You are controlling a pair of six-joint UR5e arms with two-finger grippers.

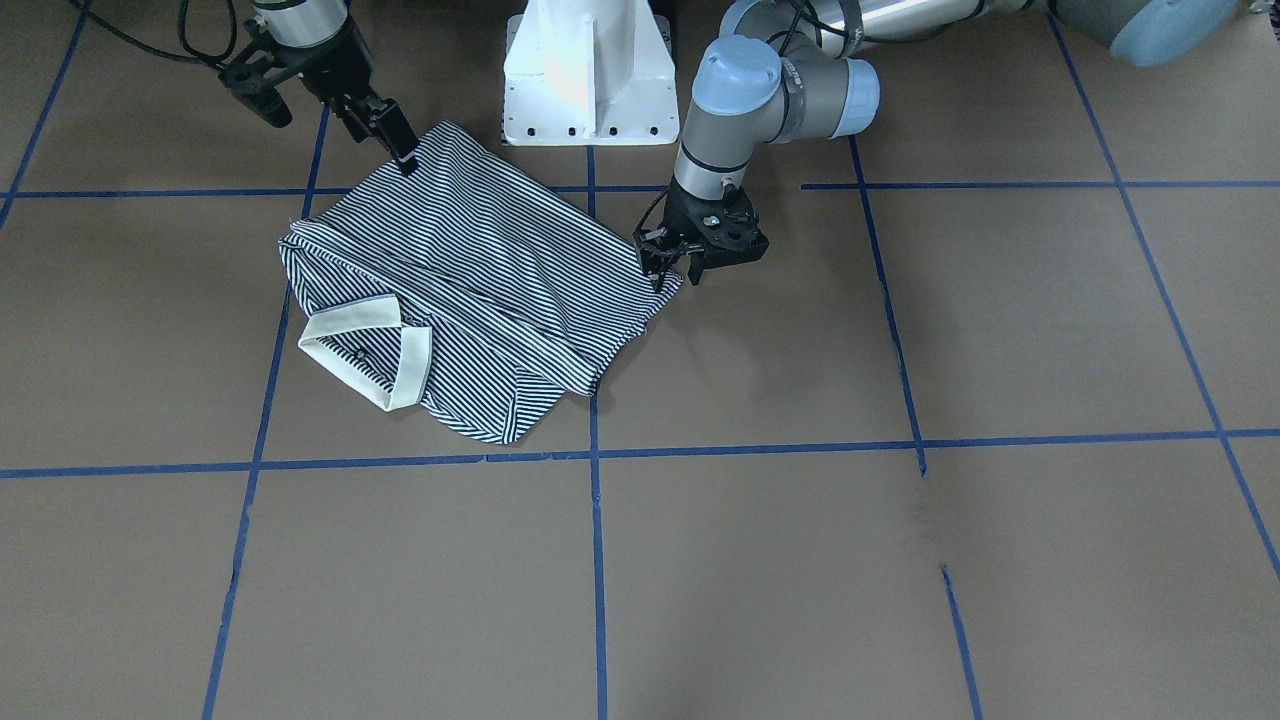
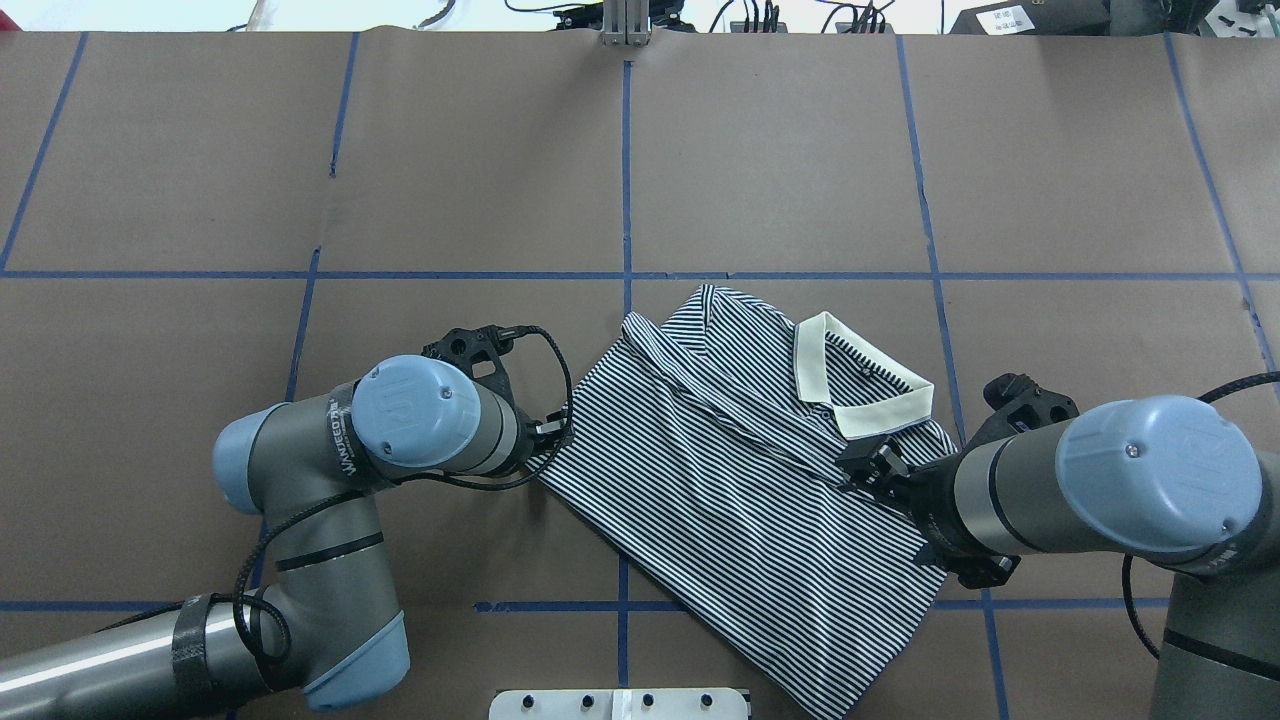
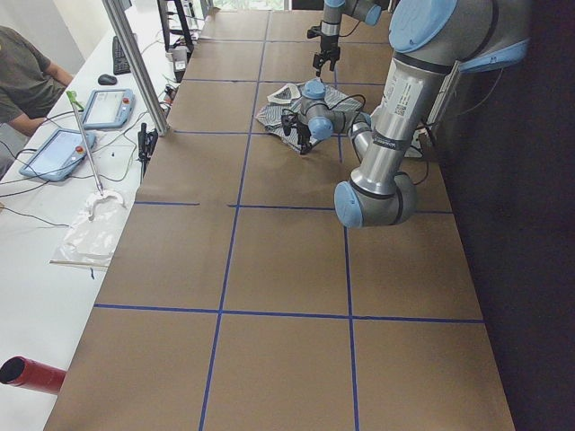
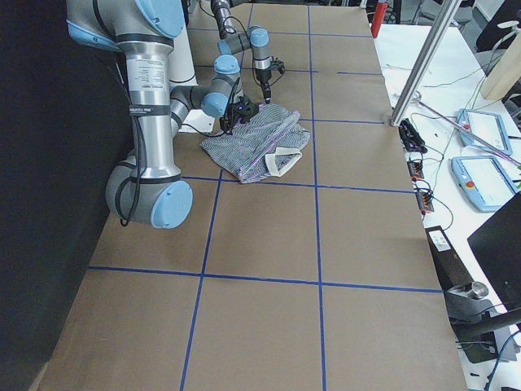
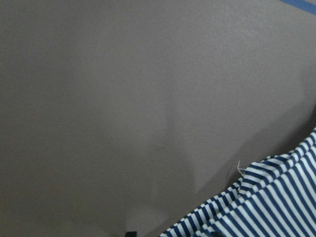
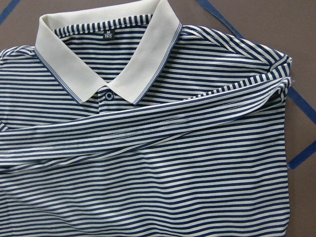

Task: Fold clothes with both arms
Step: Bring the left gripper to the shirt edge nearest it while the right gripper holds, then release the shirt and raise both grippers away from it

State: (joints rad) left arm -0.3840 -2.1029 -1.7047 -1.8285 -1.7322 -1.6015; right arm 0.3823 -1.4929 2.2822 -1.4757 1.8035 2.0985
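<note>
The left gripper [image 1: 676, 275] sits low at the table, its two black fingers standing apart at one side corner of the polo shirt [image 1: 480, 260], with nothing visibly clamped between them. The right gripper [image 1: 398, 145] hangs above the opposite side of the shirt. Its fingers form a narrow dark wedge, but they are fully parted. Between the two grippers the shirt lies mostly flat and diagonal, with thin navy and white stripes. Its cream collar [image 1: 350, 322] points away from the robot, and one sleeve [image 6: 173, 123] is laid across the chest. The fabric looks like a light, soft knit that will sag and drape once lifted and may slide on the paper. Only the collar looks to have some stiffness. The best places to take hold are probably the hem corners or the shoulder seams, pinching every layer so the tucked sleeve does not fall loose. The shirt rests on a table [image 1: 900, 560] covered in brown paper and marked with blue tape lines [image 1: 599, 560], just in front of the white pedestal [image 1: 590, 70].
</note>
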